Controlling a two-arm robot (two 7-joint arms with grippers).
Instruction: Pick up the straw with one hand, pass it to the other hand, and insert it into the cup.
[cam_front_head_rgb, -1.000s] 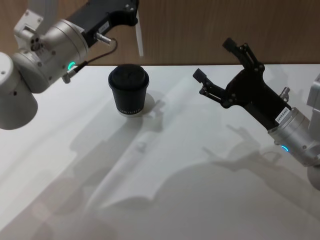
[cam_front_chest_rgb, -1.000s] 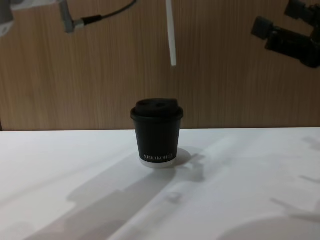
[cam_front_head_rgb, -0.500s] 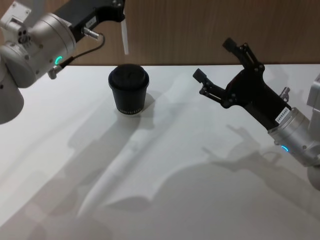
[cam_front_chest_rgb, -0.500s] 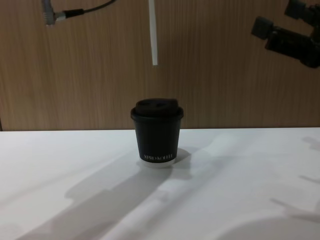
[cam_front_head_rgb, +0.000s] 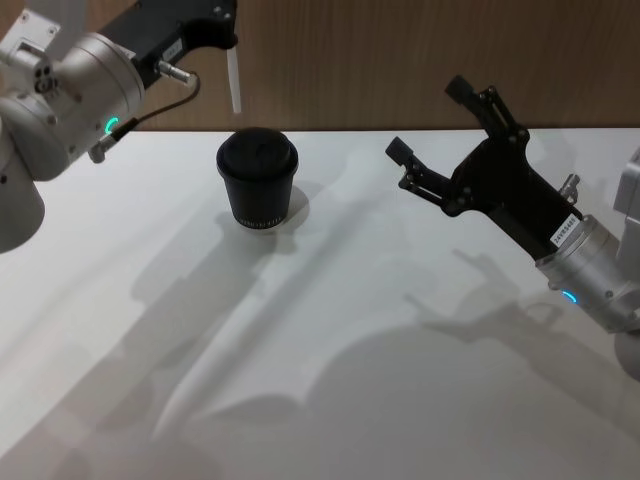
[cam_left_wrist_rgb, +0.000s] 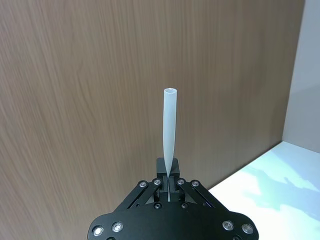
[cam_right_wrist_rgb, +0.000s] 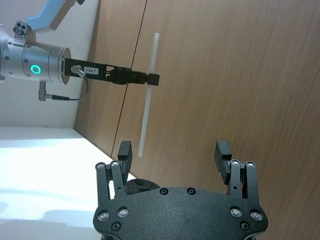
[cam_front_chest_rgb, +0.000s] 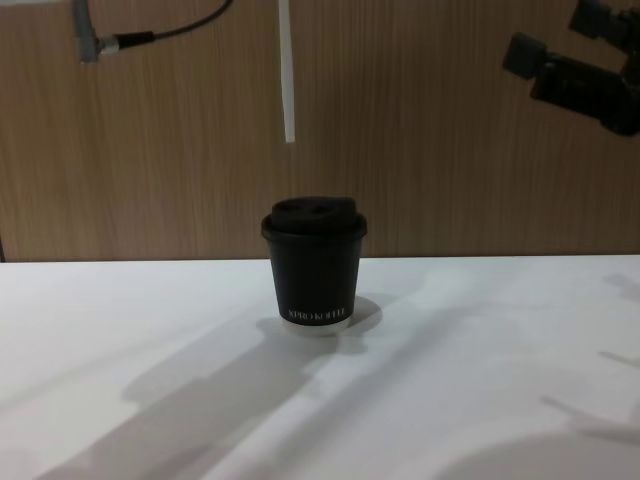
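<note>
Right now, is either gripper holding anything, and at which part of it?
The left gripper holds the straw, pinched nearer its upper end; the longer lower part hangs free. The right gripper is open and empty.

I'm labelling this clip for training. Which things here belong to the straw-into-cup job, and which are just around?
Part of the job:
straw, gripped by the left hand, its lower end higher than the lid
black lidded paper cup, standing on the table
right hand, open, off to the cup's right

Just around:
white table
wood-panel wall
</note>
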